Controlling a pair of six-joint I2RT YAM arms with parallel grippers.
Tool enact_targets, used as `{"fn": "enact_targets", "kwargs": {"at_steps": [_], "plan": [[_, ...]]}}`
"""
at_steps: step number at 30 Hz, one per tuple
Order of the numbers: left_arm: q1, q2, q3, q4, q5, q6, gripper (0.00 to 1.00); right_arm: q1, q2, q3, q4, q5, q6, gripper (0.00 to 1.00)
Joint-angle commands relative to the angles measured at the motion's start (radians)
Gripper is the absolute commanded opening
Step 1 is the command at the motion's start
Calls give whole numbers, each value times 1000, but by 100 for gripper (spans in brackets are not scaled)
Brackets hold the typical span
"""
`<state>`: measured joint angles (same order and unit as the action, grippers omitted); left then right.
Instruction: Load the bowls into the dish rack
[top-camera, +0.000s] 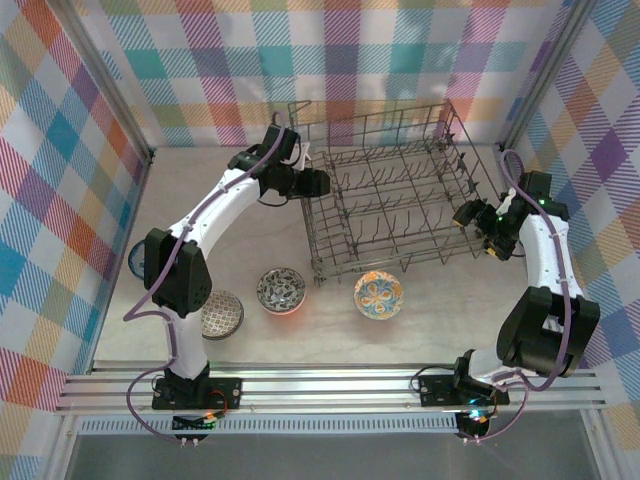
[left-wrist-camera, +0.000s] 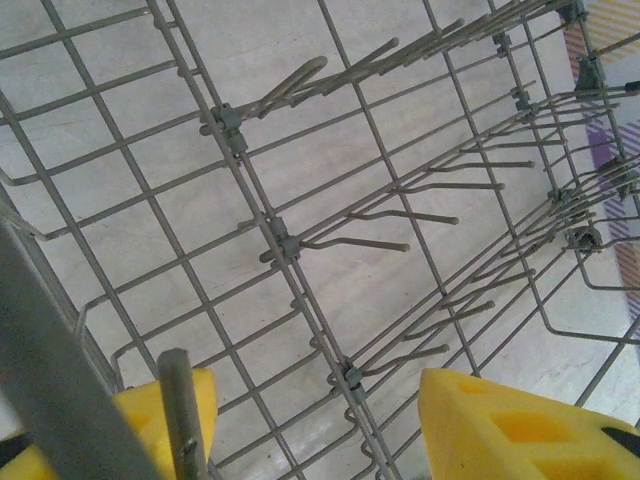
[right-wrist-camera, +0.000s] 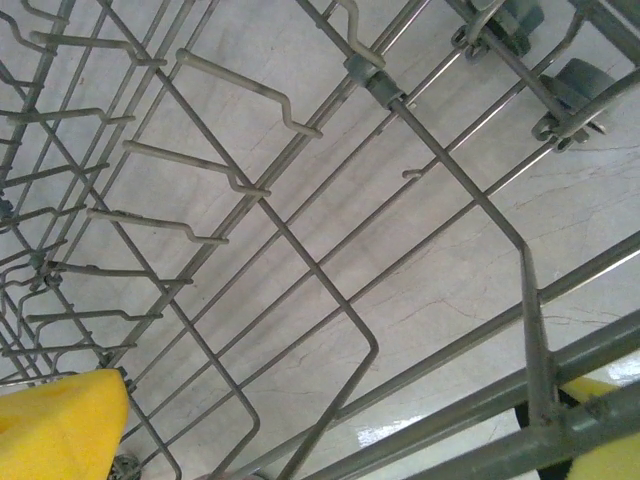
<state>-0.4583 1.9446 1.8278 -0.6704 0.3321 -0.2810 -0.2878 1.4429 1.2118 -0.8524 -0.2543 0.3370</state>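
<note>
Grey wire dish rack (top-camera: 390, 190), upright tines; round patterned bowls (top-camera: 379, 295), perhaps ceramic.

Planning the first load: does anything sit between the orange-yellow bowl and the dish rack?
Nothing visible does. The orange-yellow bowl rests on bare table just in front of the dish rack, close to its near edge, with no other bowl between them.

White arm links (top-camera: 215, 205), black joints (top-camera: 175, 275), purple cables (top-camera: 507, 165), yellow fingers (left-wrist-camera: 500, 430) with cut-outs.
</note>
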Motion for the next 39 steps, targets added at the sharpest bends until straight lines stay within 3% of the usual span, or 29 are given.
{"fn": "enact_targets", "kwargs": {"at_steps": [1, 22, 30, 39], "plan": [[-56, -42, -52, -44, 44, -28, 55, 2, 4, 44, 76, 14, 5, 100], [-170, -127, -137, -12, 3, -107, 54, -17, 89, 129, 126, -45, -28, 100], [-200, -161, -180, 0, -16, -135, 54, -19, 111, 144, 108, 1, -69, 99], [-201, -160, -115, -52, -76, -100, 72, -36, 119, 160, 82, 61, -126, 99]]}}
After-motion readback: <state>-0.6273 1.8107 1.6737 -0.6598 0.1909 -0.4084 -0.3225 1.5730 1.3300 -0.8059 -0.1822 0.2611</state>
